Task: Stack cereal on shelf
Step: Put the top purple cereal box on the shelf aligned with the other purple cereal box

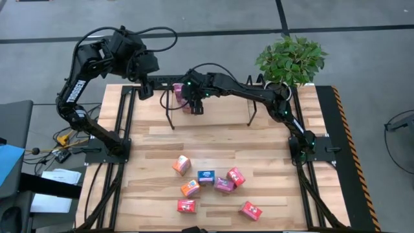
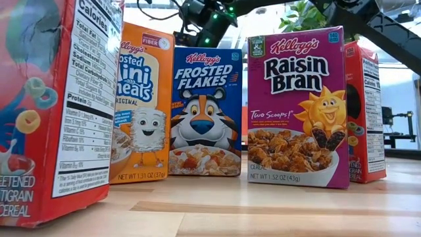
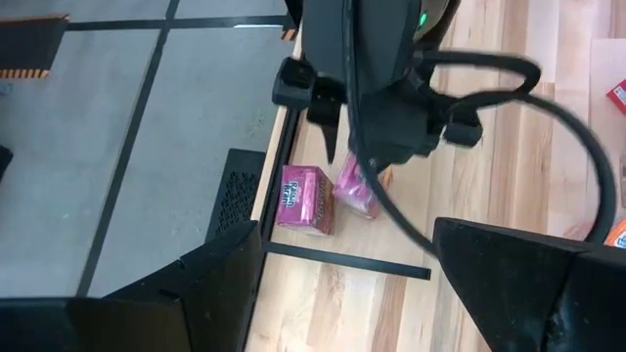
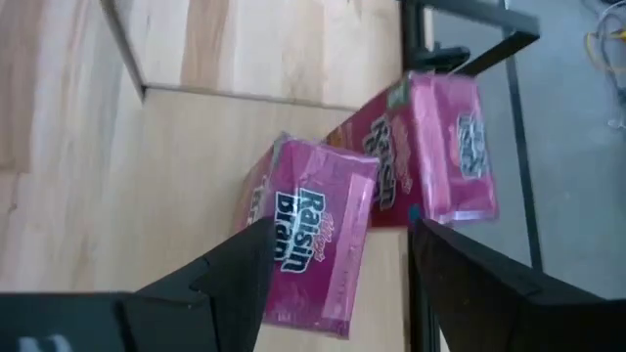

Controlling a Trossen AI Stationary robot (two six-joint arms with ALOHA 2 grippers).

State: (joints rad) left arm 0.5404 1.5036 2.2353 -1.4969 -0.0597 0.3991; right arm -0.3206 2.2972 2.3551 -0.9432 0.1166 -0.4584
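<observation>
Nearest the low camera we have a red carton [image 2: 52,105] looming at the side, with Mini-Wheats [image 2: 139,105], Frosted Flakes [image 2: 205,112] and a Raisin Bran box [image 2: 297,108] standing upright in a row on the tabletop [image 2: 263,210].

What matters for us lies at the far edge. Our right pincer [image 1: 196,107] hangs over the shelf [image 1: 252,107], and straight below its spread fingers [image 4: 235,264] sits a magenta Raisin Bran carton [image 4: 313,235]. It stands between the fingers, but whether they touch it we cannot tell; we judge it to be loose, not gripped. A second magenta carton [image 4: 435,147] stands just beside it, nearer the shelf's end rod, and the two look to be touching. Any lift should go straight up, or that neighbour may be knocked.

Our left pincer [image 1: 143,90] waits wide open and empty near the shelf's left end, so the right arm is nearer the placed pair.

Seven loose cartons [image 1: 207,188] are scattered well apart from the shelf at the near side, with nothing between them and it.
</observation>
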